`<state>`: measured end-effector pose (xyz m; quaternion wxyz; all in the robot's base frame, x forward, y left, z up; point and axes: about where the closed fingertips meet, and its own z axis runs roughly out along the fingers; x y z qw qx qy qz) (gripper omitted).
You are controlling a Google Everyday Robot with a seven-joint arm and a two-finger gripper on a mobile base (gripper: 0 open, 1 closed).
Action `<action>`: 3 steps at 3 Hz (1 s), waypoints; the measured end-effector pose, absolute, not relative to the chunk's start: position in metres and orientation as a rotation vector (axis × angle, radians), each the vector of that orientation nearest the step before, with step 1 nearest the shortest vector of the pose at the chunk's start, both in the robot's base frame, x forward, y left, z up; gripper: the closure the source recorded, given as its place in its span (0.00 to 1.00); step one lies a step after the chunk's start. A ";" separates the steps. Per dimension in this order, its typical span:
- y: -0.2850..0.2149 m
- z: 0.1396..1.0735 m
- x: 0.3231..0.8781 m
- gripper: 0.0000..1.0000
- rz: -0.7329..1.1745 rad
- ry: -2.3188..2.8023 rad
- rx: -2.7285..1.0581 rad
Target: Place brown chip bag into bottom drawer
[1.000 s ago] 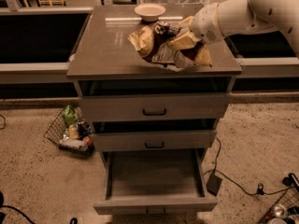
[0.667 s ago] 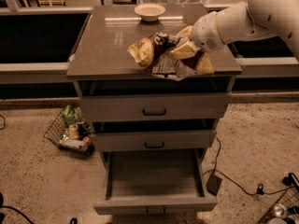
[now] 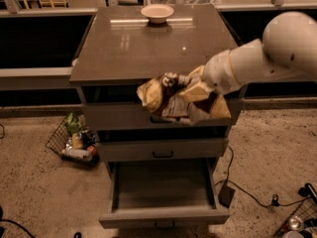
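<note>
The brown chip bag (image 3: 171,99), crinkly with a dark middle and tan-yellow ends, hangs in the air in front of the cabinet's top drawer. My gripper (image 3: 190,86) is shut on the bag at its right part, at the end of the white arm (image 3: 257,58) reaching in from the right. The bottom drawer (image 3: 163,214) is pulled open below, a wide deep tray with nothing visible inside. The bag is above and slightly behind the open drawer.
A small round beige bowl (image 3: 157,12) sits at the back of the cabinet top (image 3: 129,48). A wire basket of groceries (image 3: 74,140) stands on the floor at the left. Cables and a black box (image 3: 226,195) lie at the right.
The arm has carried the bag off the cabinet top, forward and down over the front edge. The view has not moved.
</note>
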<state>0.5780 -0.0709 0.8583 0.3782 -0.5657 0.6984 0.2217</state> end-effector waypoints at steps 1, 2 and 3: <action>-0.073 0.783 0.548 1.00 0.647 1.939 -1.381; -0.068 0.762 0.534 1.00 0.676 1.968 -1.401; -0.065 0.758 0.534 1.00 0.670 1.976 -1.402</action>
